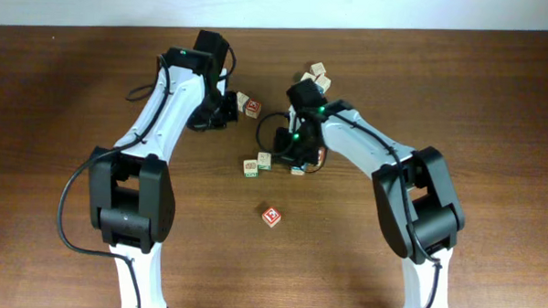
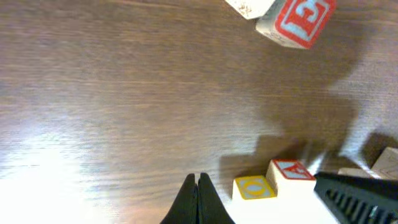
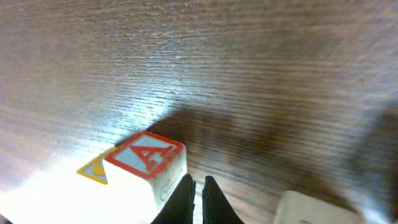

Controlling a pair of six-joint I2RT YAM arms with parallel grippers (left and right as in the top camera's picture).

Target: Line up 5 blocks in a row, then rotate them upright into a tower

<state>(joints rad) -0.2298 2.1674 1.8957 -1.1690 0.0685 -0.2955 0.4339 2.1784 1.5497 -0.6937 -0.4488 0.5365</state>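
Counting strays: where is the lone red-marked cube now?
Overhead view: the lone red-marked cube sits by itself near the middle of the table, just below the two green-marked cubes.

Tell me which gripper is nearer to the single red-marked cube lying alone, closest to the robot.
Right. The right gripper sits at the block row, just beyond the lone cube. The left gripper is farther off, beyond it and to the left.
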